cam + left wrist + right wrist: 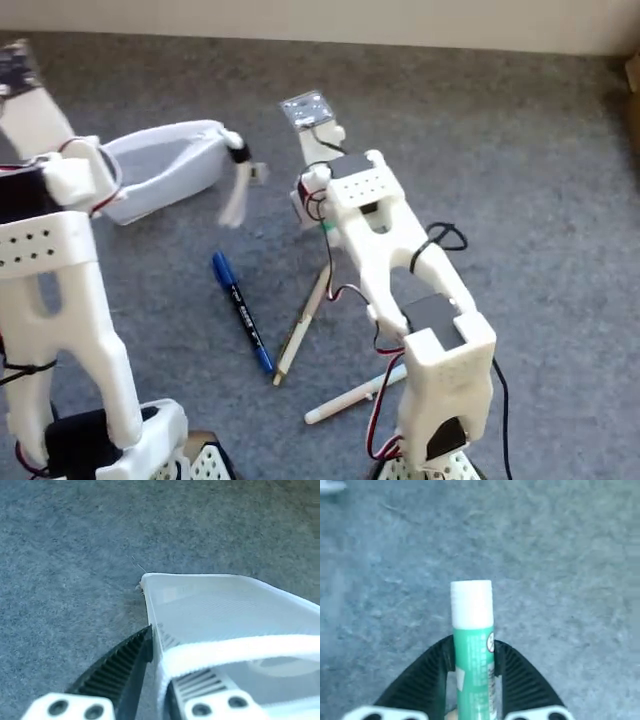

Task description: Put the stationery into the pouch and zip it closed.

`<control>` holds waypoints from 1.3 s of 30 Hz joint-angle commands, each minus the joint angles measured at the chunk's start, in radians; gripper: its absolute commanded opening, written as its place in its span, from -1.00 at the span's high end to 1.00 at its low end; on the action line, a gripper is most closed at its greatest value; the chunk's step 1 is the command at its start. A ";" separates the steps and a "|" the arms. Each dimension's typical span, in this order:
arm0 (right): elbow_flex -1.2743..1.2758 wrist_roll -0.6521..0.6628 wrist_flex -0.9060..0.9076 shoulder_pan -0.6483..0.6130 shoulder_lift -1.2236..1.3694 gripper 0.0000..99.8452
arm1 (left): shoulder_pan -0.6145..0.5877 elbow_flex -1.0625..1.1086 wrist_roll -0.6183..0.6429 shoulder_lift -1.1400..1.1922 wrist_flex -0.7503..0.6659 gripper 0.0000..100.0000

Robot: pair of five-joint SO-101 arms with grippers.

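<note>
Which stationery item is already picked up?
The green glue stick, gripped in the right hand; the blue pen, pencil and white pen lie on the carpet.

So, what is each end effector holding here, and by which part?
The left end effector clamps the pouch by its rim. The right end effector grips the glue stick around its green body, white cap sticking out.

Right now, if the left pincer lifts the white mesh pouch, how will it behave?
The white mesh pouch probably keeps its shape: it sticks out from the left pincer without sagging. Likely light: the fabric looks see-through. Its mouth should stay open.
</note>
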 commanded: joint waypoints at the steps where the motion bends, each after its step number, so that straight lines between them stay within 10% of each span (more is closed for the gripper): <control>1: -0.048 0.015 -0.073 0.042 0.025 0.99 | 0.107 -0.124 -0.015 -0.041 0.071 0.94; 18: -0.180 0.012 0.018 0.085 0.111 0.99 | 0.147 -0.147 -0.015 -0.033 0.117 0.94; 39: -0.094 -0.164 0.168 0.131 -0.421 0.99 | 0.147 -0.124 -0.015 -0.033 0.109 0.93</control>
